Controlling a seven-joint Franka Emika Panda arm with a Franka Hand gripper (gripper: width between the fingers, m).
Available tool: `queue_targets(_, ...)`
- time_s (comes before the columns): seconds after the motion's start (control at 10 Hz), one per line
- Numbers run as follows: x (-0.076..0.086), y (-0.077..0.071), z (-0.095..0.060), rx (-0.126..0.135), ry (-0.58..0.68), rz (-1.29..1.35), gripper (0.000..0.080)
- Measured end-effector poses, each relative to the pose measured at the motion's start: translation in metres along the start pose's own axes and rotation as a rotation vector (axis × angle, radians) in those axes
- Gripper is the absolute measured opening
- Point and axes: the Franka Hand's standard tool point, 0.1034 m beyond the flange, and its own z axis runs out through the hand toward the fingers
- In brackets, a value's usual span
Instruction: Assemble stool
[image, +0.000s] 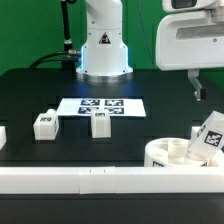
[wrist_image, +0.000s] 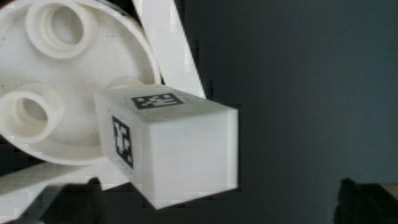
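Observation:
The round white seat (image: 175, 152) lies at the front of the exterior view's right, against the front rail. One tagged white leg (image: 211, 135) leans tilted on the seat's right side. Two more legs stand on the table, one (image: 44, 123) at the left and one (image: 99, 122) just in front of the marker board. My gripper (image: 198, 92) hangs above and behind the tilted leg, apart from it. In the wrist view the seat (wrist_image: 50, 95) and that leg (wrist_image: 173, 150) fill the left half of the frame. The gripper (wrist_image: 217, 208) is open, with dark fingertips (wrist_image: 71, 203) spread wide and nothing held.
The marker board (image: 100, 105) lies flat mid-table in front of the robot base (image: 104, 50). A long white rail (image: 90, 179) runs along the front edge, and it also shows in the wrist view (wrist_image: 169, 45). Another white rail end (image: 2, 135) sits at the left edge.

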Motion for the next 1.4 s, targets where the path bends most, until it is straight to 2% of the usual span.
queue_targets(0.4, -0.003, 0.003, 0.010, -0.045, -0.005, -0.594, 0.0649)
queue_targets(0.8, -0.002, 0.008, 0.011, -0.056, -0.012, -0.824, 0.0649)
queue_targets(0.9, -0.002, 0.011, 0.012, -0.076, -0.023, -0.964, 0.0649)
queue_targets(1.0, -0.003, 0.012, 0.017, -0.120, -0.053, -1.196, 0.0649)
queue_targets(1.1, -0.005, 0.014, 0.021, -0.139, -0.076, -1.345, 0.0649)
queue_targets(1.4, -0.004, 0.020, 0.023, -0.152, -0.098, -1.511, 0.0649)
